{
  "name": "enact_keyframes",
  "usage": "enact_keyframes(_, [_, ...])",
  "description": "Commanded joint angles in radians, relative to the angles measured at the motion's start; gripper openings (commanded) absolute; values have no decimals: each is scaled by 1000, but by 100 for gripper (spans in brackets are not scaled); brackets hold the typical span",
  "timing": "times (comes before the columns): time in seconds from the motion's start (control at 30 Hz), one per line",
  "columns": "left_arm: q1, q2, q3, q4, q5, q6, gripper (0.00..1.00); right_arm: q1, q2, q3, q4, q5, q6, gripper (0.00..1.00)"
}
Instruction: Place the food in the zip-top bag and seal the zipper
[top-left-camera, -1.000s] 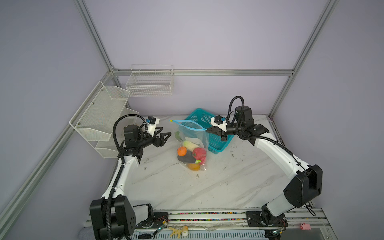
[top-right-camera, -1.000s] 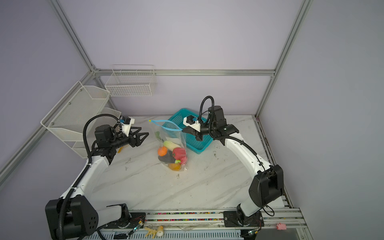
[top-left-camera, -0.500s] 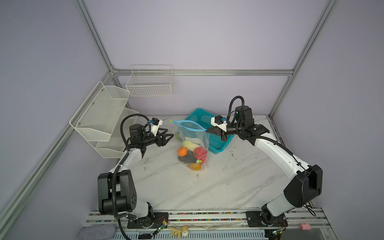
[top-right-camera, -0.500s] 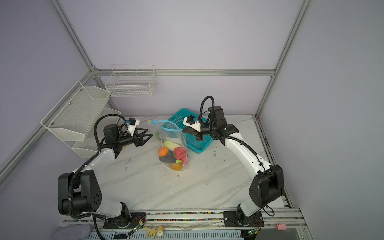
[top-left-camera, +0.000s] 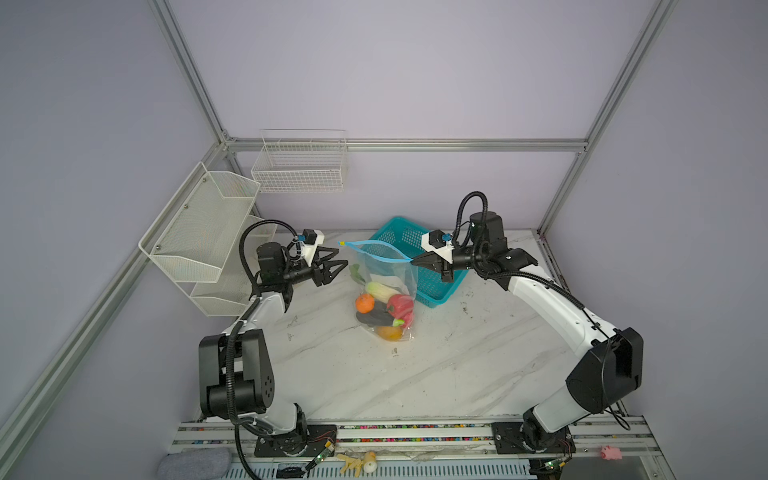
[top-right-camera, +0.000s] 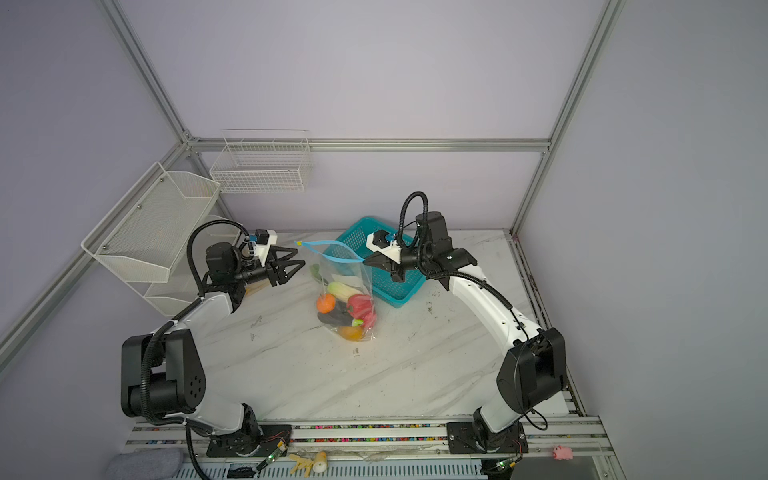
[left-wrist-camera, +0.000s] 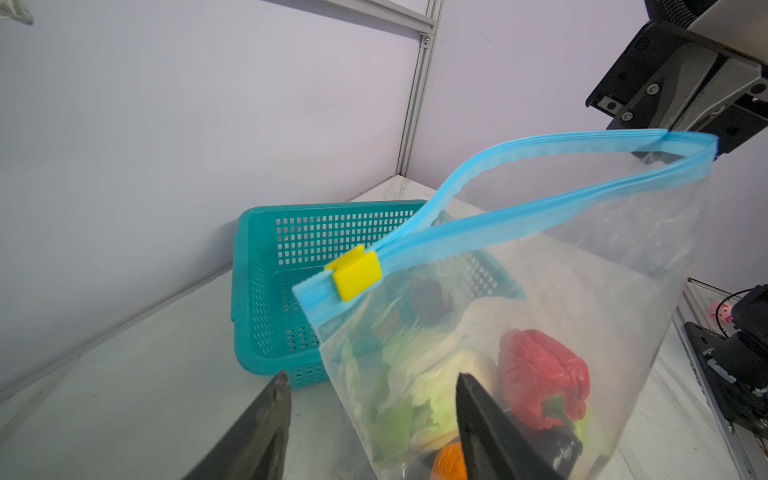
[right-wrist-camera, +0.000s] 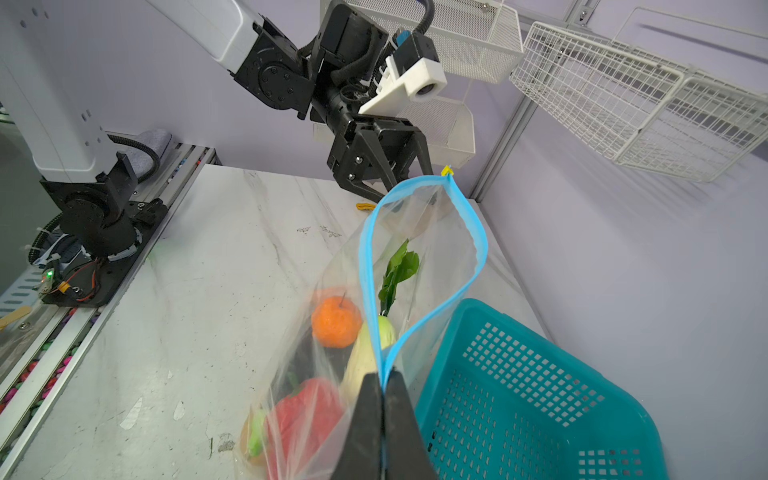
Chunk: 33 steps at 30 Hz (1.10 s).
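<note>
Food (top-left-camera: 384, 309) is seen piled in the bottom of the zip-top bag (top-left-camera: 392, 278), which is held upright toward the back edge of the bench (top-left-camera: 457, 365), just beside the teal basket (top-left-camera: 436, 291). The zipper (top-left-camera: 376, 249) is parted along most of its length. One end is pinched between the pressed-together jaws of the right gripper (top-left-camera: 414, 261); the yellow slider (left-wrist-camera: 357, 276) sits at the opposite end. The left gripper (top-left-camera: 341, 257) is spread, just beside that slider, with nothing gripped.
</note>
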Motion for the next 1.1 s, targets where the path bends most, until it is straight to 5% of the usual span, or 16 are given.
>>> enact_keyframes(0.0, [4,25,109,70,41,-32,62,-5,3,19,32,-41,3,0])
enact_keyframes(0.3, [-11,35,116,89,32,-32,50,-5,15,21,52,-8,25,0])
enact_keyframes(0.8, [-26,30,129,127,26,-55,42,-6,32,24,61,5,40,0])
enact_keyframes(1.07, [-29,25,117,129,17,-57,21,-5,36,25,62,11,46,0])
